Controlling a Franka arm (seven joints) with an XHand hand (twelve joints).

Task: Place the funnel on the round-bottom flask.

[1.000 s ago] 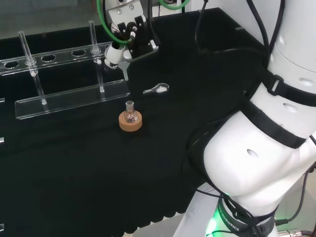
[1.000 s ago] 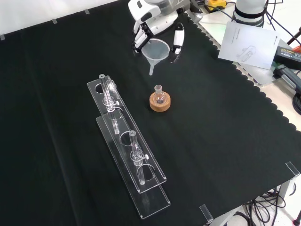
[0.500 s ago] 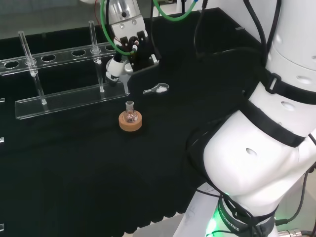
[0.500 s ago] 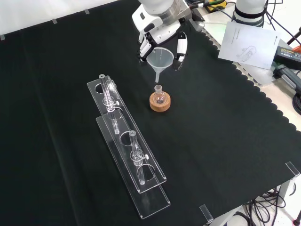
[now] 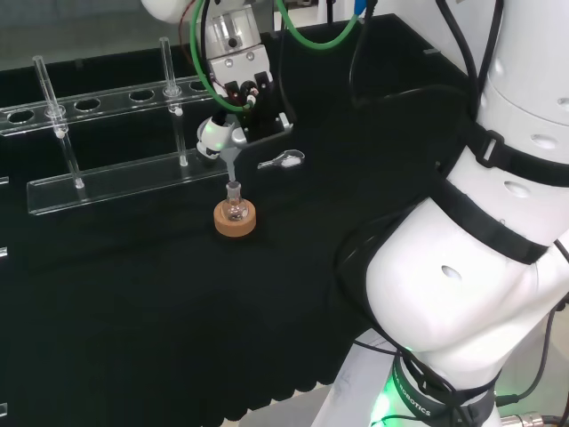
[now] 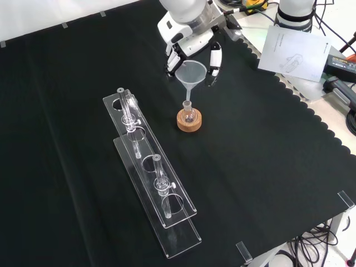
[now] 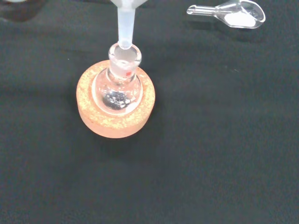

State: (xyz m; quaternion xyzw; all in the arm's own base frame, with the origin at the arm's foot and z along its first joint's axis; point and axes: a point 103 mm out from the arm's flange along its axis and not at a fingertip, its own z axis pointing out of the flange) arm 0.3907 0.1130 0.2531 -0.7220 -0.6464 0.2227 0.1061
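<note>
A small clear round-bottom flask (image 6: 189,113) (image 5: 234,210) (image 7: 119,88) stands upright in a cork ring (image 6: 189,123) (image 5: 235,222) (image 7: 117,123) near the middle of the cloth. My hand (image 6: 192,33) (image 5: 244,84) is shut on a white translucent funnel (image 6: 191,73) (image 5: 219,137), fingers pinching its rim. The funnel's stem (image 7: 125,27) points down and its tip sits right at the flask's mouth, just above or barely entering it. The funnel's cone hangs above the flask.
A clear rack (image 6: 150,172) (image 5: 107,169) with two glass tubes lies left of the flask in the front view. A small clear scoop with white powder (image 5: 283,161) (image 7: 231,12) lies beside the cork ring. Papers and cables (image 6: 295,53) sit beyond the cloth's scalloped edge.
The hand has carried the funnel down and toward the flask; the stem tip, earlier off to the side and higher, now stands over the flask's mouth.
</note>
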